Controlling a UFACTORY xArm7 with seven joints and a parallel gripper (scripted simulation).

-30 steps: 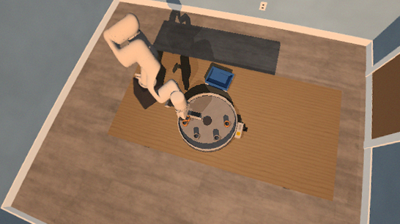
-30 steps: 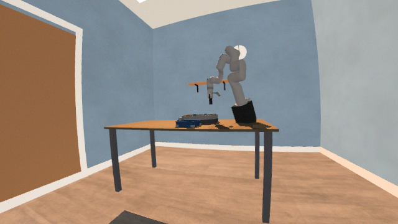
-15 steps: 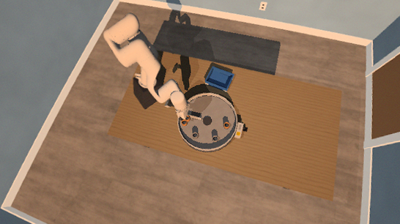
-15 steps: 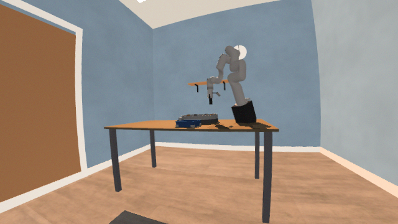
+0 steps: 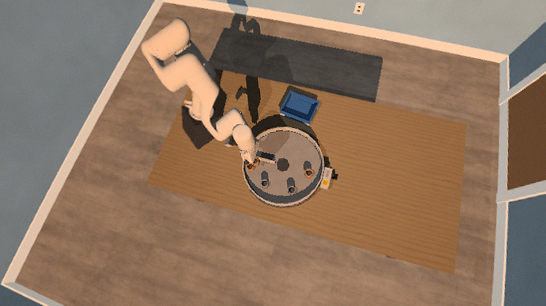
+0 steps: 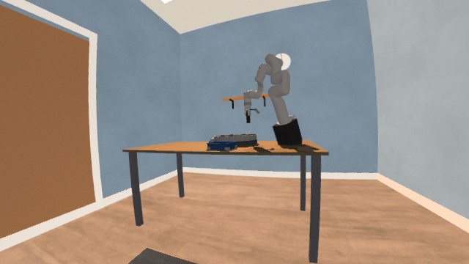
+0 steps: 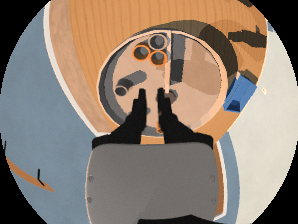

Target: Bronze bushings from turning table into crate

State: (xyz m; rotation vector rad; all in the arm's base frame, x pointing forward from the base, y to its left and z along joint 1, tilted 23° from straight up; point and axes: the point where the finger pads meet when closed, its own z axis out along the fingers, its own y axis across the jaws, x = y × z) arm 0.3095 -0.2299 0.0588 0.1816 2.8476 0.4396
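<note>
The turning table carries bronze and steel bushings. Two bronze bushings, one beside the other, stand close to a steel bushing near the divider bar. A third bronze bushing stands across the table, mostly behind a finger in the wrist view. Two more steel bushings stand apart, one and another. The blue crate shows no bushing inside. My gripper is narrowly open and empty, high above the turning table.
A thin divider bar runs from the rim to the dark hub. A small box with a yellow button sits at the rim. The wooden table bears everything, including the arm's dark base.
</note>
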